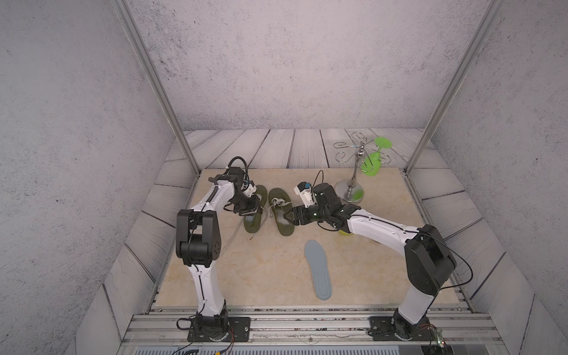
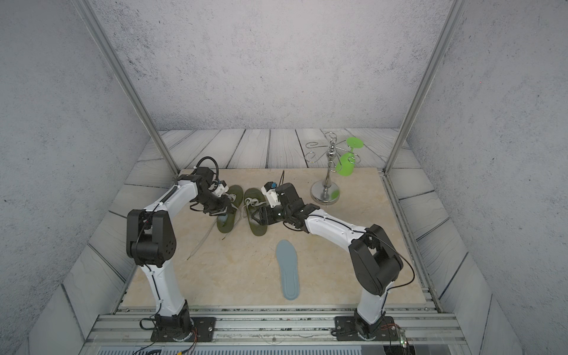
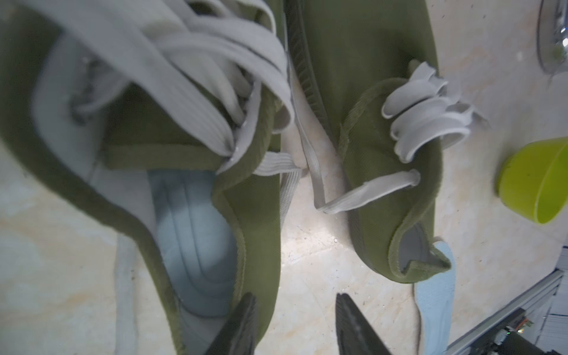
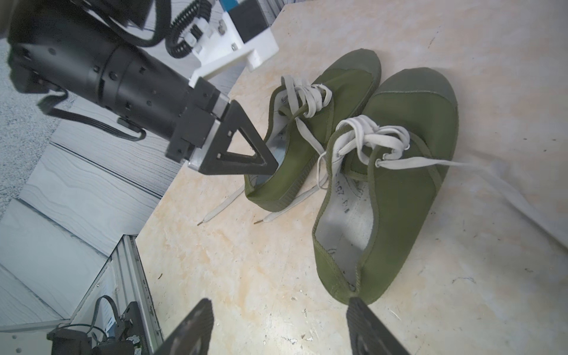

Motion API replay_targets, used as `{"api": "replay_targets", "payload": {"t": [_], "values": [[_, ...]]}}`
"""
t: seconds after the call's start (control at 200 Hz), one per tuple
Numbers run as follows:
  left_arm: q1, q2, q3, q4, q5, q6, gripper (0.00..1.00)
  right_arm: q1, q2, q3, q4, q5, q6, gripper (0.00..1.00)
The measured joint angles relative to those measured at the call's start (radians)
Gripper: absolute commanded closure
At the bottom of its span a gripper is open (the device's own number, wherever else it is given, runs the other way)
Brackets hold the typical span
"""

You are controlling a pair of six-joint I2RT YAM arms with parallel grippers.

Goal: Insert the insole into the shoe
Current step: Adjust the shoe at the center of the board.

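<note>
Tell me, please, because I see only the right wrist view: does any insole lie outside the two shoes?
Observer: Yes. In both top views a loose insole lies flat on the table, touched by nothing.
Operator: And the one farther from my camera, is it empty?
Observer: No. The left wrist view shows a fitted insole, pale blue, inside that shoe.
Operator: Are the jaws over it open?
Observer: Yes. On the left gripper the jaws stand apart.

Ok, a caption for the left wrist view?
Left gripper, jaws apart, over the heel of a green shoe with a blue insole inside; second shoe alongside.
</note>
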State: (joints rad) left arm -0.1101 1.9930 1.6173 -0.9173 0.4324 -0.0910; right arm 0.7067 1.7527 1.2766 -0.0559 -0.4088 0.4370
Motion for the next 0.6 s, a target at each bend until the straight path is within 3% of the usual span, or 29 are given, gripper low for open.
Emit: {"api": "replay_targets", "payload": {"t": [0.145, 0.22, 0.601], "values": [[-0.005, 0.021, 0.0, 0.002, -0.031, 0.002, 0.47, -0.006, -0.008, -0.016, -0.001, 0.0, -0.004, 0.3], [-0.005, 0.026, 0.0, 0.006, -0.047, 0.011, 0.34, -0.01, -0.011, -0.024, 0.0, 0.0, -0.005, 0.29], [-0.011, 0.089, 0.019, 0.03, -0.017, 0.011, 0.34, -0.023, -0.012, -0.033, -0.002, 0.0, -0.009, 0.29]]}}
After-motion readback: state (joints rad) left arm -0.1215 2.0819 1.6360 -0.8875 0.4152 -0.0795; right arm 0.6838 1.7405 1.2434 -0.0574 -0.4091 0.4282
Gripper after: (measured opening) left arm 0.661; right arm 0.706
